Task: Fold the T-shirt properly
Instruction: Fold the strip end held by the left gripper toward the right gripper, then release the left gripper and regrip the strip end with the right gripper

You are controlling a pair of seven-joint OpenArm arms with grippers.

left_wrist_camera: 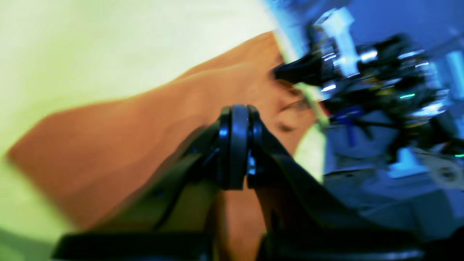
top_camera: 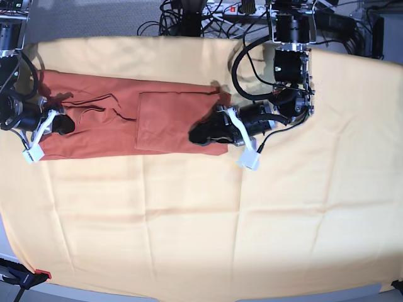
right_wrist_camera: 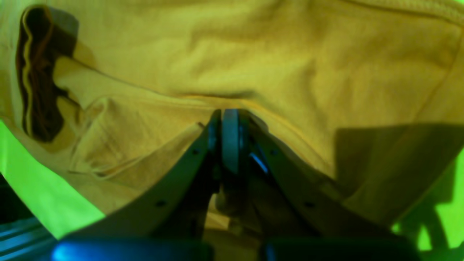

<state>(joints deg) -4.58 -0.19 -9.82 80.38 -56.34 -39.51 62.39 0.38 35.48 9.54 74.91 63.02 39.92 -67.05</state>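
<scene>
The rust-orange T-shirt [top_camera: 101, 126] lies as a long band across the back left of the pale yellow cloth [top_camera: 252, 220], with a squarish panel folded over its right half. My left gripper [top_camera: 200, 134] sits at the shirt's right end. In the left wrist view its fingers [left_wrist_camera: 237, 112] are pressed together with orange fabric [left_wrist_camera: 127, 145] around them. My right gripper [top_camera: 63, 124] sits at the shirt's left end. In the right wrist view it [right_wrist_camera: 229, 116] is shut where creases in the fabric [right_wrist_camera: 290, 54] meet. That view tints the shirt ochre.
The yellow cloth covers the whole table, with its front and right parts bare. Cables and arm bases [top_camera: 189, 19] crowd the back edge. A clamp [top_camera: 25, 277] holds the cloth's front left corner. The other arm [left_wrist_camera: 362, 72] shows blurred in the left wrist view.
</scene>
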